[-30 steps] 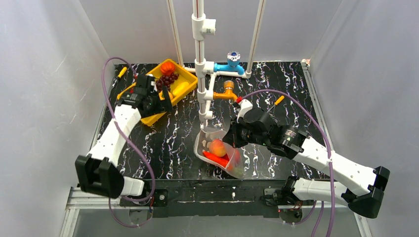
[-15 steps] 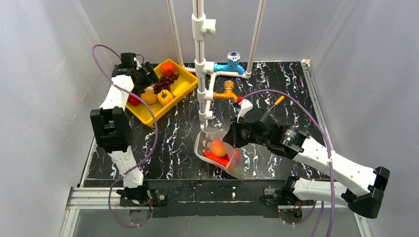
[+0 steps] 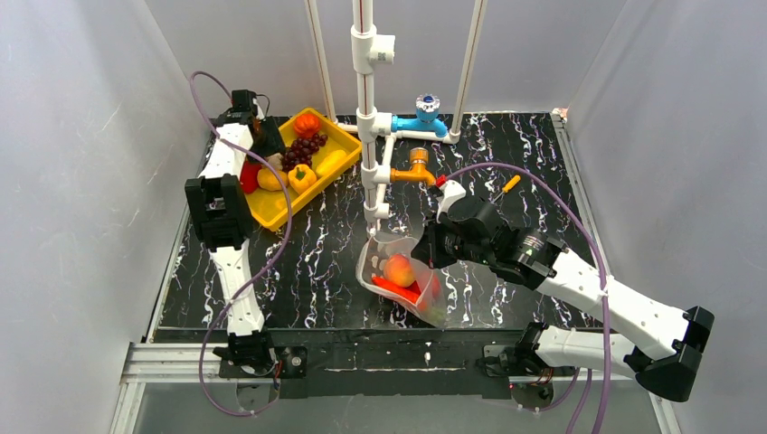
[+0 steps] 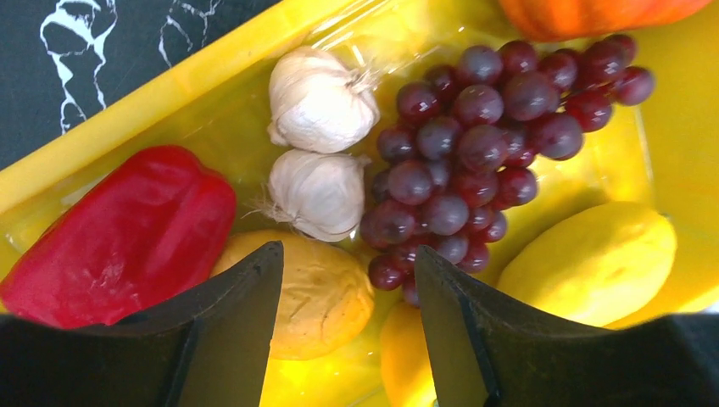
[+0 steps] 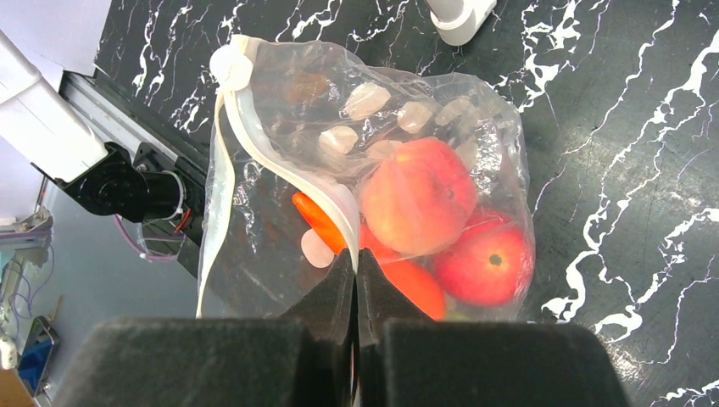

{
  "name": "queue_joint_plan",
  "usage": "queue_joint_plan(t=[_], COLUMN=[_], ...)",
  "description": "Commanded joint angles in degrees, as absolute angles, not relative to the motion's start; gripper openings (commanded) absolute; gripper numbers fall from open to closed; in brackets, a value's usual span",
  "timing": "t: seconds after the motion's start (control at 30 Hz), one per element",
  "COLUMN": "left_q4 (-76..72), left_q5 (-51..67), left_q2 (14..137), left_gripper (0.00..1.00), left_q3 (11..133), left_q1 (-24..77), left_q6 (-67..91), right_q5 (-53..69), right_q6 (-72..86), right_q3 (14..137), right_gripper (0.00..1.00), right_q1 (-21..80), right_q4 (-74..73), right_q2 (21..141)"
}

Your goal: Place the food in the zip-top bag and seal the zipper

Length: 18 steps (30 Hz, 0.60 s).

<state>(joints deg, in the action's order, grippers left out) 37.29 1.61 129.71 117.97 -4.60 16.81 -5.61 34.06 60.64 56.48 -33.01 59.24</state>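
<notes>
The zip-top bag (image 3: 373, 264) stands open near the table's front centre. It holds a peach (image 5: 417, 197), a red tomato (image 5: 487, 264) and an orange piece (image 5: 411, 284). My right gripper (image 5: 356, 254) is shut on the bag's mouth edge, on the zipper strip (image 5: 254, 144), and shows in the top view (image 3: 423, 246). My left gripper (image 4: 346, 254) is open and empty, hovering over the yellow tray (image 4: 169, 85). Below it lie a red pepper (image 4: 119, 233), two garlic bulbs (image 4: 320, 102), dark grapes (image 4: 483, 127), a yellow lemon (image 4: 593, 263) and an orange-yellow fruit (image 4: 326, 297).
The yellow tray (image 3: 271, 212) sits at the back left, with an orange fruit (image 3: 307, 124) at its far end. A white pipe stand (image 3: 366, 108) with blue (image 3: 425, 116) and orange (image 3: 416, 167) taps rises just behind the bag. Grey walls close in both sides.
</notes>
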Motion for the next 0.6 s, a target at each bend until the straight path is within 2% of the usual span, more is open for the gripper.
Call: queue_joint_plan(t=[0.0,0.1,0.2,0.33,0.57], left_q4=[40.56,40.99,40.95,41.12,40.87], left_q5=[0.57,0.91,0.81,-1.14,-2.37], left_q2=[129.63,130.82,131.66,134.26,136.02], left_gripper=[0.56,0.52,0.51,0.43,0.44], left_q3=[120.87,121.48,121.59,123.03,123.66], left_q1=[-4.67,-4.73,-4.66,-4.67,-4.59], left_q6=[13.88,15.12,15.82,16.63,17.31], right_q5=[-4.68,-4.63,-4.72,-4.83,-4.84], right_q6=[33.08,33.10,33.07,33.06,33.10], right_q3=[61.83,62.29,62.53,62.72,62.92], right_gripper=[0.01,0.01,0.01,0.01,0.01], right_q1=[55.94,55.82,55.78,55.55,55.31], right_q4=[-32.48,-32.60,-32.56,-32.86,-33.40], right_q2=[59.77,60.29,60.29,60.26,60.24])
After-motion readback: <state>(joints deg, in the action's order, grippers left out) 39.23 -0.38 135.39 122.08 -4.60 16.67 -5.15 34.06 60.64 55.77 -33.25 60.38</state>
